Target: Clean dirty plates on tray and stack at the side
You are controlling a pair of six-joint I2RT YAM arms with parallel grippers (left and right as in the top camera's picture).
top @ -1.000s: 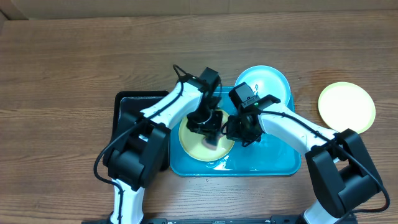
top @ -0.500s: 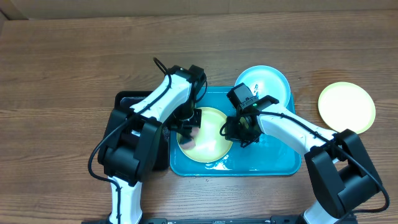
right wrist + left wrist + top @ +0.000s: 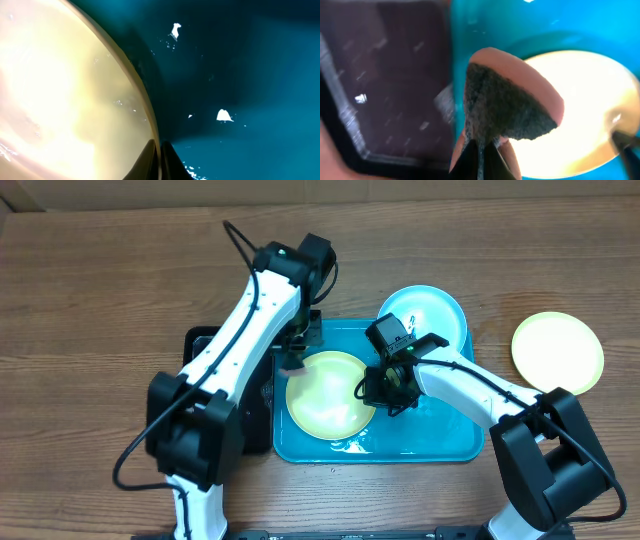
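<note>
Left pincer [image 3: 479, 152], closed to a narrow gap, grips a pink sponge [image 3: 506, 107] with a dark grey scouring face. The sponge hangs over the seam between the black tray [image 3: 205, 350] and the cyan tray [image 3: 440, 435], at the left edge of the yellow-green plate [image 3: 325, 395]; contact cannot be told. Right pincer [image 3: 159, 155], narrow, clamps that plate's right rim inside the cyan tray. There are three plates and two trays. The cyan plate [image 3: 428, 315] lies over the cyan tray's far right corner. The second yellow-green plate [image 3: 557, 350] sits alone on the wooden worktop [image 3: 100, 280], right of the tray.
</note>
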